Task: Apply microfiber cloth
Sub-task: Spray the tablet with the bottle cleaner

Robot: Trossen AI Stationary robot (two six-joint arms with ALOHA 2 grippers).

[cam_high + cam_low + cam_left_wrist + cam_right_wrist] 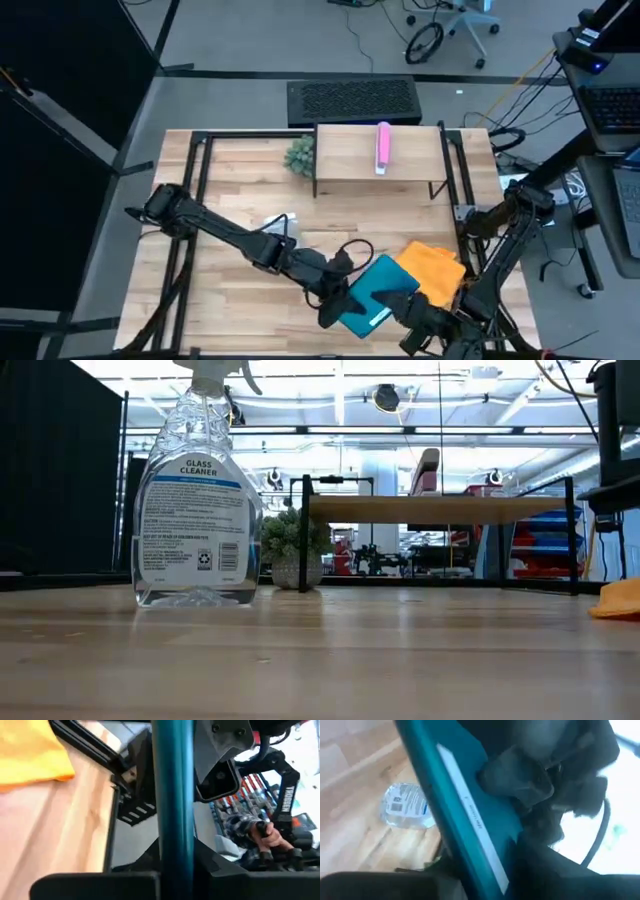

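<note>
Gripping the teal tablet (pixel 380 292) with both tools, left (pixel 338 297) and right (pixel 408 312), you're leaving the orange cloth (pixel 435 270) lying untouched on the counter (pixel 240 200); wiping isn't started.

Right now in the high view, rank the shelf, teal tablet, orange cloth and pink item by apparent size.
1. Shelf
2. Tablet and cloth: look alike, and each is partly hidden, so unranked.
3. Pink item
</note>
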